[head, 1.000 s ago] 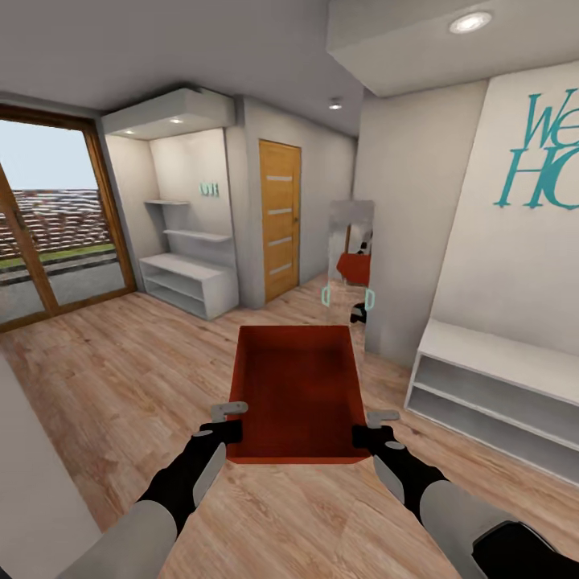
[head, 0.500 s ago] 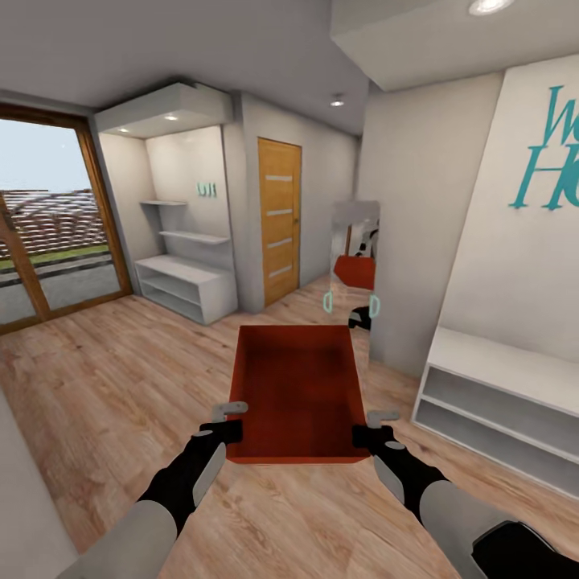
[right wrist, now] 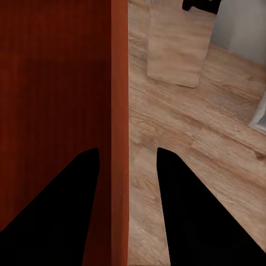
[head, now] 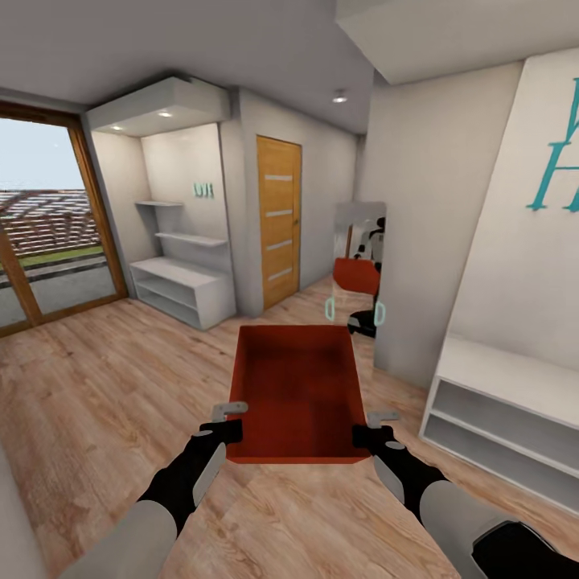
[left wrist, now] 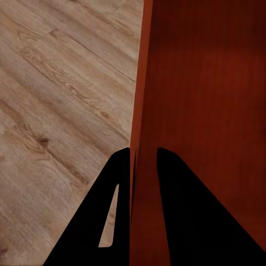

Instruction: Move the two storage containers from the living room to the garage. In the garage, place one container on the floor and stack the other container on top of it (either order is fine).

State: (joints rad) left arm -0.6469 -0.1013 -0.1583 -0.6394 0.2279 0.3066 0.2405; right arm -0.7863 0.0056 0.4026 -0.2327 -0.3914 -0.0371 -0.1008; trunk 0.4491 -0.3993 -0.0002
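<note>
Above the wood floor, both arms' fingers clamp the empty storage container's side walls.

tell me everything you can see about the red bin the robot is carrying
The storage container is a red-orange rectangular open-topped bin with faintly grained walls that look like wood, and its inside looks empty. It is held tilted above the light wood plank floor, long side pointing away from the robot. The left gripper pinches its left wall near the close corner, one finger on each side of the wall in the left wrist view; the right gripper straddles the right wall likewise. A wall mirror ahead reflects it.
</note>
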